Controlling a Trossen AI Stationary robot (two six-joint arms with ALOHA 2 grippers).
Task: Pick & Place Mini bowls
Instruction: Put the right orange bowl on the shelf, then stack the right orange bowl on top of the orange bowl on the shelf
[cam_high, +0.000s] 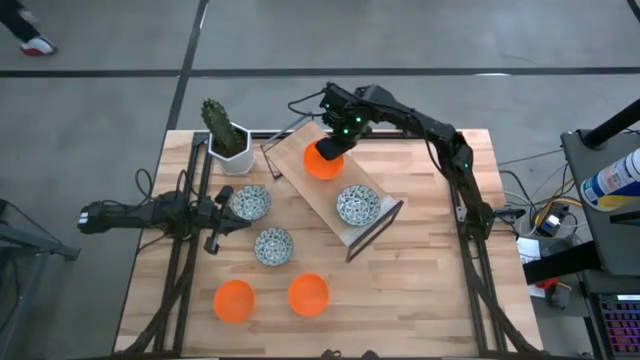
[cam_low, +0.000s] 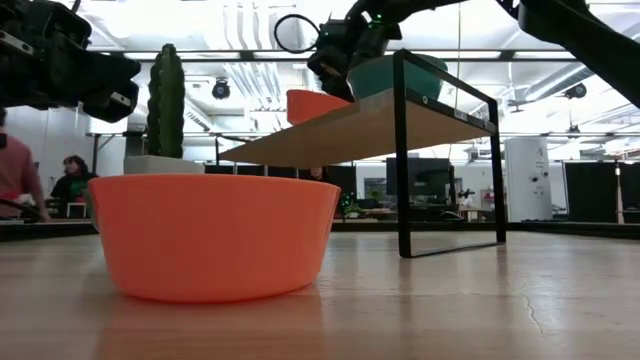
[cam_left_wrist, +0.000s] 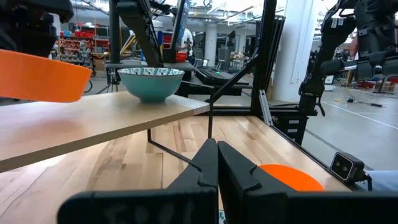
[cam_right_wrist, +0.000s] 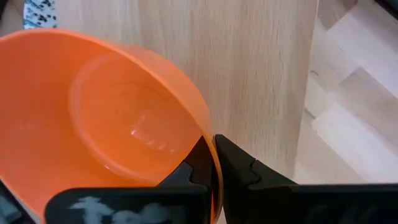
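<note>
Right claw (cam_high: 331, 150) pinching rim of orange bowl (cam_high: 322, 162) on raised wooden shelf (cam_high: 318, 195); left claw (cam_high: 216, 213) closed, empty, high over surface (cam_high: 420, 290).

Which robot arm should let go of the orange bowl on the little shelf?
The right one, most likely. Its end effector is shut on the orange bowl's rim over the shelf. The left end effector sits shut, off by the patterned bowls.

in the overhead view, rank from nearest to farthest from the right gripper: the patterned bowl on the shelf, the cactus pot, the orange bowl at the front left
Measured from the right gripper, shut on an orange bowl's rim on the shelf:
1. Patterned bowl on the shelf, toward the shelf's other end.
2. Cactus pot, at the table's back left, somewhat farther.
3. Front-left orange bowl, near the front edge, clearly farthest.
</note>
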